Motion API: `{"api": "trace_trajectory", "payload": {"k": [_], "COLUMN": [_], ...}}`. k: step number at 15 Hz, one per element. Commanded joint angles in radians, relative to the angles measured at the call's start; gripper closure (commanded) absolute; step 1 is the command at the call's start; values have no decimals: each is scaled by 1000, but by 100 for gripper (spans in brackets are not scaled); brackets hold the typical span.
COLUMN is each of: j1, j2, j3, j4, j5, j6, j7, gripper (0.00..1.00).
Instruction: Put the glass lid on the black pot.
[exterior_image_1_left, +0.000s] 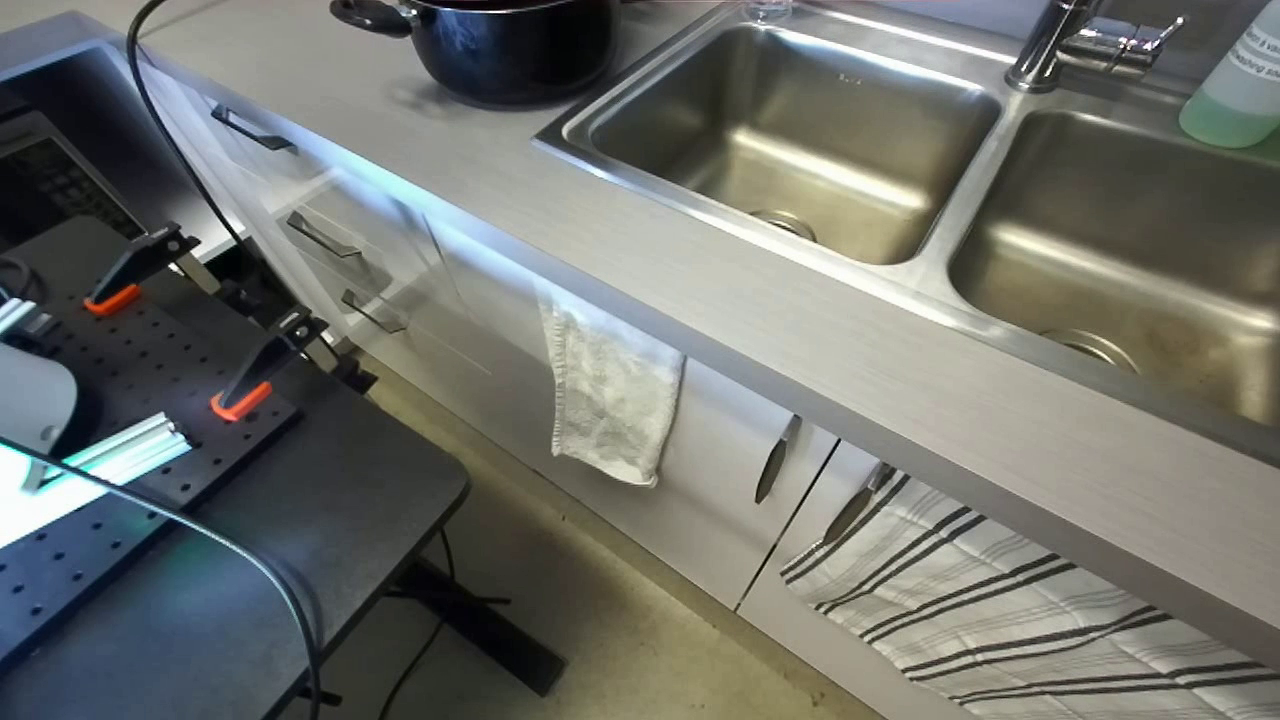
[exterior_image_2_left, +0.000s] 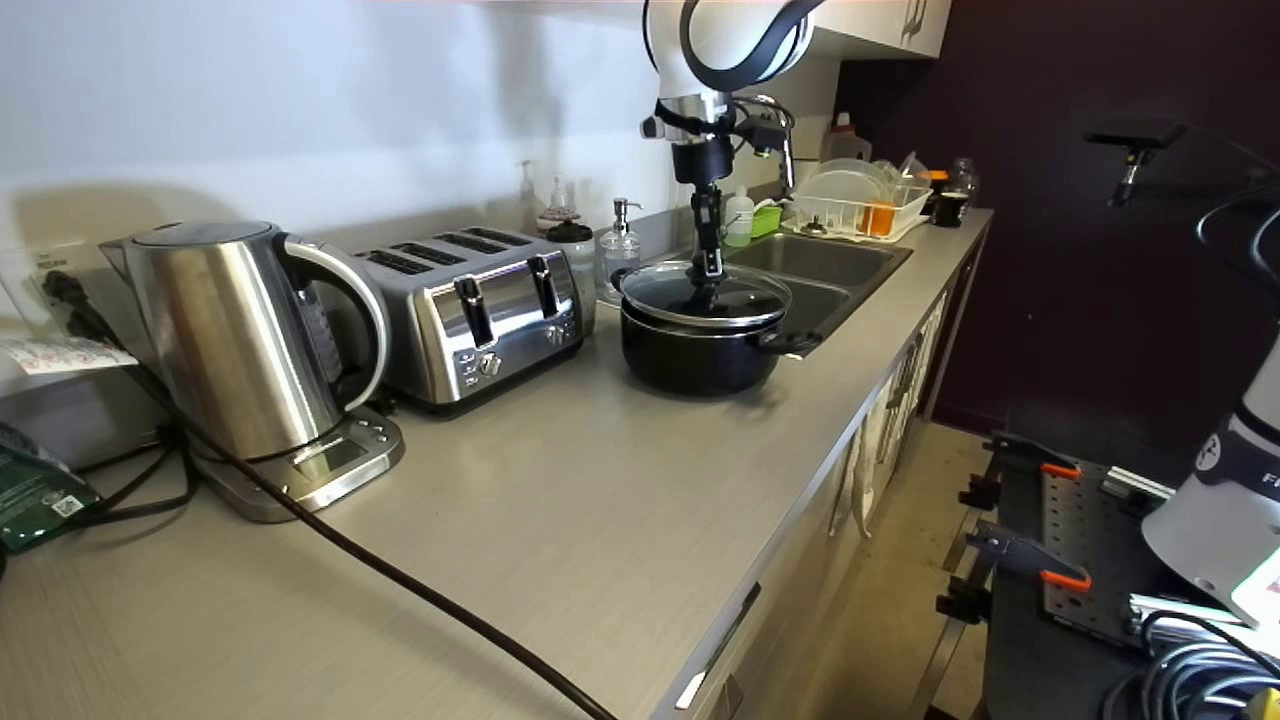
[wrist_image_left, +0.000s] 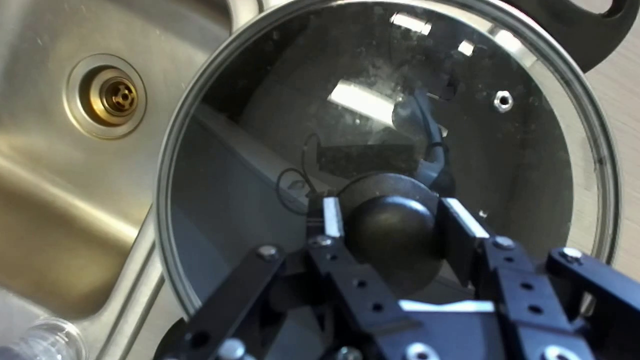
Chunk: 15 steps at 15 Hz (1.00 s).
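Claw (wrist_image_left: 392, 215), black, two-fingered, nearest in the wrist view: closed, by appearance, on the knob (wrist_image_left: 392, 232) of the glass lid (wrist_image_left: 380, 135); parting too early would drop the lid, not set it

Bench (exterior_image_2_left: 600, 500), pale grey, carrying the black pot (exterior_image_2_left: 700, 365): a hard landing for a lid let go wide of its seat; chipping possible

Sink (exterior_image_1_left: 975, 190), steel, two-basined, seen in an exterior view, beside the pot: a tipped lid could slide off into it

Toaster (exterior_image_2_left: 500, 320), steel and black, near the pot: could be bumped, should a sideways push on the lid drag the pot along

Black pot, glossy, upright, nothing seen bracing it: off-centre pressure might shift it

Glass lid, silvery rim, over the pot's mouth; contact with the pot cannot be told; in the wrist view the bench shows through the glass along one side, so it may be off-centre, though the slant of the view could explain that; freed thus, it might perch or rock

Pot handle (wrist_image_left: 582, 32), black, jutting out: could catch the lid's rim if lowered askew

Knob, dark, rounded: may turn in the hold, its smooth curve giving little purchase, and let the lid swing
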<state>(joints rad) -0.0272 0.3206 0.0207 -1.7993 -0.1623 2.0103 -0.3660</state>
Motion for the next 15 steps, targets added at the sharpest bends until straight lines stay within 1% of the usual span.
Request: {"api": "trace_trajectory", "payload": {"k": [1, 8, 15], "j1": [6, 1, -13], "j2": [35, 64, 55], "j3": [5, 5, 3], "j4": [78, 111, 92], "j5": [15, 18, 24], "j6": [-57, -73, -64], "j7": [26, 35, 29], "gripper": [75, 75, 75]}}
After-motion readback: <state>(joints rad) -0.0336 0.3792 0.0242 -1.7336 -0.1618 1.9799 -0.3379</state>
